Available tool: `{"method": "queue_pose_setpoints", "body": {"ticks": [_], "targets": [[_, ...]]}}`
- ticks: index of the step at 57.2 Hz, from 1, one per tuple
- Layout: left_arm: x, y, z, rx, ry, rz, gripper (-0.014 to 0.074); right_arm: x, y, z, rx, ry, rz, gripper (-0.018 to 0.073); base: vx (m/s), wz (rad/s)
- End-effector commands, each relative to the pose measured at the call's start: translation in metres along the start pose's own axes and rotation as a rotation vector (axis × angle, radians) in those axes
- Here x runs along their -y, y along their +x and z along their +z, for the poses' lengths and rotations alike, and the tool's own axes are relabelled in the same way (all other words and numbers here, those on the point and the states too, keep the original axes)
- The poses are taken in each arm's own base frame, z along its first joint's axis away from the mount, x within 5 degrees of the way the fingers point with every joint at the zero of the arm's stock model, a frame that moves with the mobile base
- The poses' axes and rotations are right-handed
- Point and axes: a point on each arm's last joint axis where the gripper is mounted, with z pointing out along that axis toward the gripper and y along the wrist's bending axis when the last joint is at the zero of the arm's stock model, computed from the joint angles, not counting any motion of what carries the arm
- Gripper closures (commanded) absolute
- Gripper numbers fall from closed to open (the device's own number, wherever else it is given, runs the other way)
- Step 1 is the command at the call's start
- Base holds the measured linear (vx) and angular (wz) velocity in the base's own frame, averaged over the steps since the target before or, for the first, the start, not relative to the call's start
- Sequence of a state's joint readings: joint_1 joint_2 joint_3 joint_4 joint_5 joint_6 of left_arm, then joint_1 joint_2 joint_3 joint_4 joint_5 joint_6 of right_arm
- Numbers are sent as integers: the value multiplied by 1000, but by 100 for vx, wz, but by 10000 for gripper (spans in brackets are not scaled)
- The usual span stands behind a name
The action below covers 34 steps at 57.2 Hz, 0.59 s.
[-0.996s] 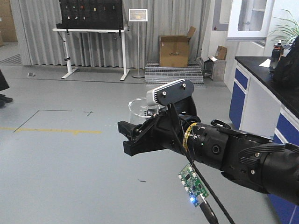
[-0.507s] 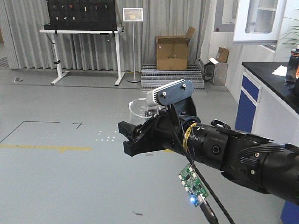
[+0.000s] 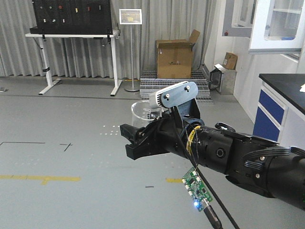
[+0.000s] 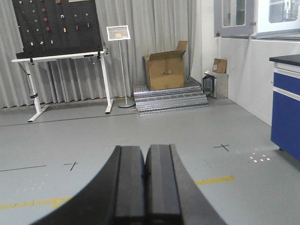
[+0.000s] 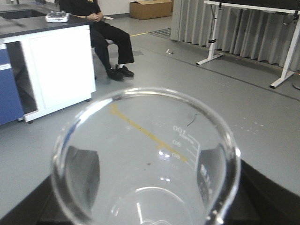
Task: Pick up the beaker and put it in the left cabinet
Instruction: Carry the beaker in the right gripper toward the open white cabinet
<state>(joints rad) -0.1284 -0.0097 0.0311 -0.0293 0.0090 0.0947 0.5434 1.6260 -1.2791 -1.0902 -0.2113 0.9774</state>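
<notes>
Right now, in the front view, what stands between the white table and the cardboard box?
A framed sign on a thin pole stands between the white table and the cardboard box; the front and left wrist views both show it.

The beaker (image 3: 140, 111) is mostly hidden behind the black arm (image 3: 228, 155); right wrist view crops its base; seated person (image 5: 108, 33) cut off above chest.

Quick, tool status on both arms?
Left tool: closed, nothing in it.
Right tool: closed on the beaker.
</notes>
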Motion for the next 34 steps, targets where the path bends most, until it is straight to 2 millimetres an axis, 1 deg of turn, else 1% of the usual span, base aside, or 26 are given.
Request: {"method": "queue_pose_setpoints", "body": {"ticks": [1, 34], "targets": [[0, -3, -1, 85, -7, -11, 595, -1, -29, -12, 101, -23, -2, 568, 72, -4], [0, -3, -1, 85, -7, -11, 595, -1, -29, -12, 101, -23, -2, 568, 73, -6]]}}
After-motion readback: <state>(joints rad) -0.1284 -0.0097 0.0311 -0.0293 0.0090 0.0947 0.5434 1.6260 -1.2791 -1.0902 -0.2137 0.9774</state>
